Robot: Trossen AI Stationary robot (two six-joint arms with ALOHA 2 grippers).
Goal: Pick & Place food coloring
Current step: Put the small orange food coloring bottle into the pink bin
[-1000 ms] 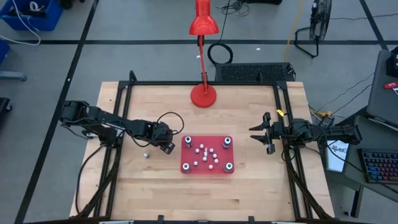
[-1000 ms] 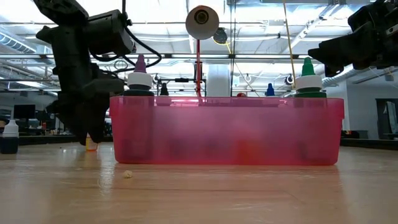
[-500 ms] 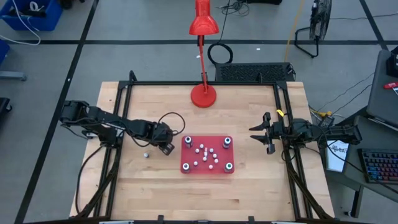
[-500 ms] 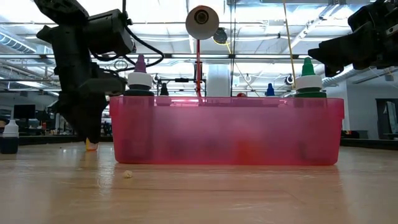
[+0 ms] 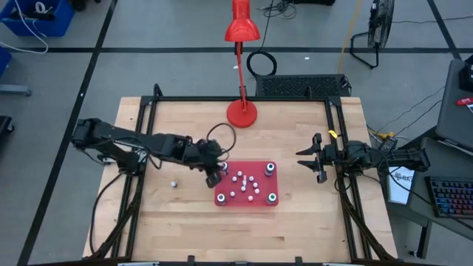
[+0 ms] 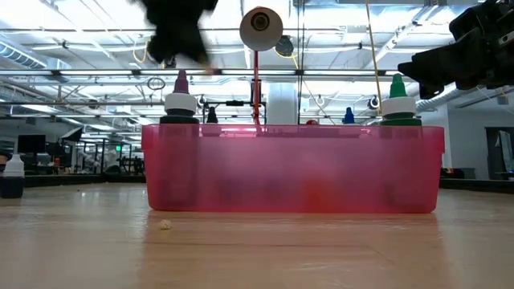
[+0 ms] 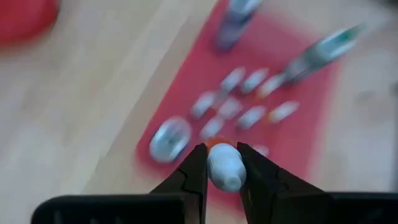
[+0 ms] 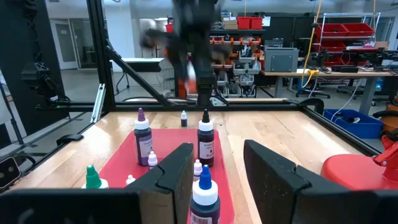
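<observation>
A red tray (image 5: 246,193) sits mid-table, seen as a pink bin (image 6: 293,172) in the low view. It holds larger capped food coloring bottles at its corners (image 5: 270,168) and several tiny white ones (image 5: 244,185) in the middle. My left gripper (image 5: 216,176) hovers over the tray's left edge, shut on a tiny white bottle (image 7: 225,167) with an orange bit at its far end. It is a blur (image 6: 177,32) high in the low view. My right gripper (image 5: 314,157) waits open at the table's right edge, nothing between its fingers (image 8: 177,174). My left gripper pinches the tiny bottle's two sides (image 7: 214,169) between its two fingers (image 7: 198,171). The fingers slant down, coming from the table's left. The bottle is lifted clear, above the tray's left edge.
One loose small bottle (image 5: 174,183) stands on the wood left of the tray, also visible as a bottle (image 6: 11,177) in the low view. A red desk lamp (image 5: 242,111) stands at the far middle. A crumb (image 6: 165,225) lies in front of the tray. Black frame rails (image 5: 140,148) run along the table's sides.
My left gripper has shut on the tiny bottle down at the table left of the tray. It has then risen fast and gone toward the table's right, to above the tray's left edge, and the bottle has come up clear of the wood.
</observation>
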